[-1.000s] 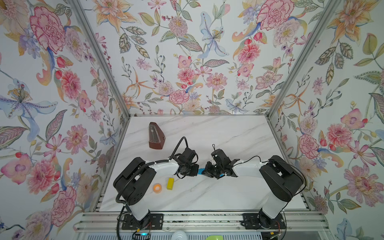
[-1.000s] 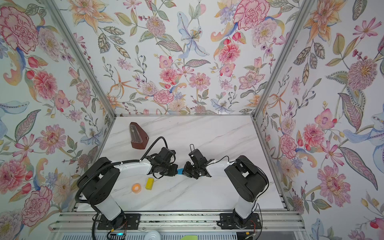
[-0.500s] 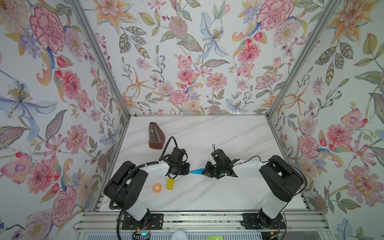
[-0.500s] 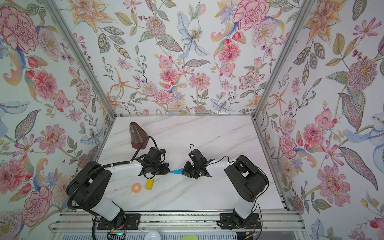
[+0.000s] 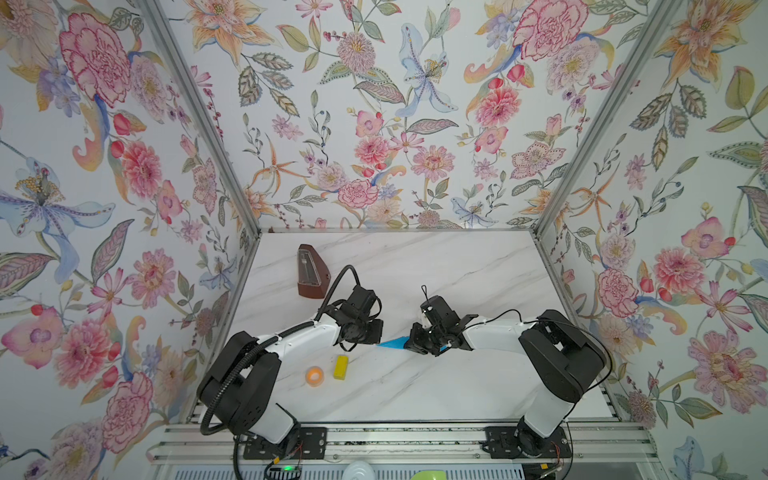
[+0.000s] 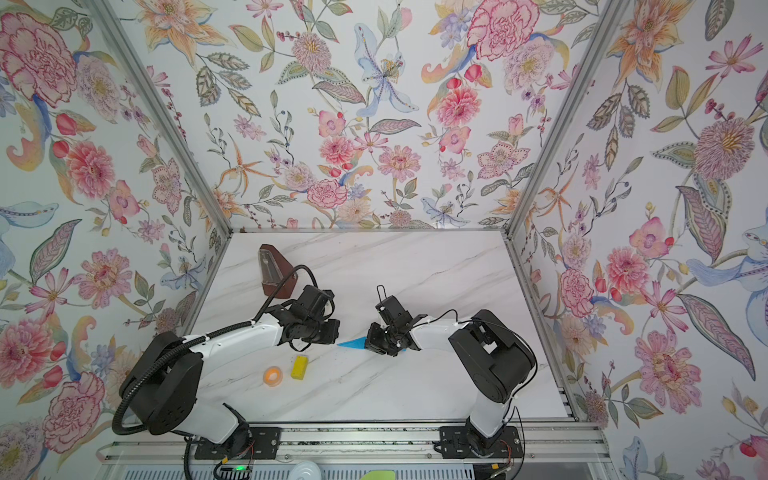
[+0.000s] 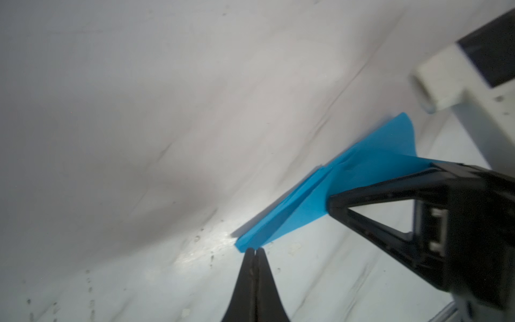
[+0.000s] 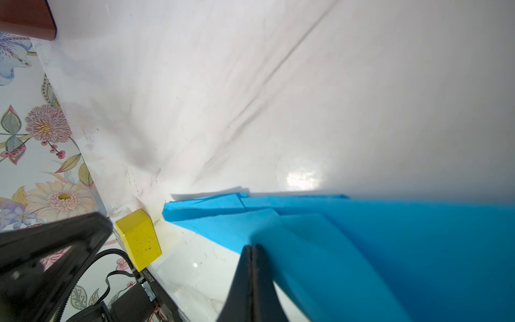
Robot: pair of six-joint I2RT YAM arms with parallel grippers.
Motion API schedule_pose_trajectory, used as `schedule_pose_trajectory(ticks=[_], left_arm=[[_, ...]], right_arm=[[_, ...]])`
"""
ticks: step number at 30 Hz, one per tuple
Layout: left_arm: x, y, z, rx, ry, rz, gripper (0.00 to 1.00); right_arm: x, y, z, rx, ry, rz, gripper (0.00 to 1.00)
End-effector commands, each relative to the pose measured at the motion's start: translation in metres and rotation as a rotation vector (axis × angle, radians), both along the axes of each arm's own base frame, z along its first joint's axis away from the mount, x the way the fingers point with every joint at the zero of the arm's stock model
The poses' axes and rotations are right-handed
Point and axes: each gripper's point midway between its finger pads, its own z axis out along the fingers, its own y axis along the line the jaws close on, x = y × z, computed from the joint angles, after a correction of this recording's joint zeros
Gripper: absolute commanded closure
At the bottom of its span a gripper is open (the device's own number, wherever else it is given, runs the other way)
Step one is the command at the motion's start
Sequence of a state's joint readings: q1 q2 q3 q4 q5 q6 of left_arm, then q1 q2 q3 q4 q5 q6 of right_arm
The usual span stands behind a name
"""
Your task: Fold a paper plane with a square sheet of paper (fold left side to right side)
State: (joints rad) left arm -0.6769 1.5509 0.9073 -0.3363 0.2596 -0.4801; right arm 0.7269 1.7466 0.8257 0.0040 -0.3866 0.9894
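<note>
Readable text: none.
Print on black robot part (image 8: pixel 148 276): one short strip of tiny white characters, too small to read.
Place: off to one side of the closed jaws of the right gripper (image 8: pixel 251 248), just beyond the yellow block (image 8: pixel 138 238).

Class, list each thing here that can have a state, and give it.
paper plane, folded into a point
left gripper, shut, empty, at its nose
right gripper, shut, over its tail
metronome, upright
yellow block, lying flat
orange ring, lying flat
</note>
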Motion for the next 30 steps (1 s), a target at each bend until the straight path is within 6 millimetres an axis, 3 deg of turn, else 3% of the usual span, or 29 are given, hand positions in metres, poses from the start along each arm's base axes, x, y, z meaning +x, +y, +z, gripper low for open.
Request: schedule_pose_trajectory(ticks=[1, 4, 7, 15, 24, 30], left_arm=[[-0.010, -0.024, -0.015, -0.008, 0.062, -0.028, 1.00], [-0.014, -0.038, -0.025, -0.011, 0.085, -0.049, 1.00], [-0.016, -0.038, -0.035, 0.002, 0.100, -0.048, 1.00], [-0.018, -0.010, -0.055, 0.092, 0.110, -0.011, 1.00], [-0.022, 0.017, -0.064, 0.120, 0.138, 0.020, 1.00], [-0.025, 0.051, -0.079, 0.118, 0.182, 0.076, 1.00]], right_arm=[[-0.015, -0.027, -0.032, -0.145, 0.076, -0.013, 1.00], [-0.015, -0.028, -0.032, -0.148, 0.078, -0.016, 1.00], [-0.015, -0.029, -0.032, -0.149, 0.080, -0.016, 1.00], [-0.016, -0.030, -0.034, -0.157, 0.084, -0.016, 1.00], [-0.019, -0.033, -0.037, -0.167, 0.090, -0.022, 1.00], [-0.019, -0.033, -0.038, -0.169, 0.092, -0.019, 1.00]])
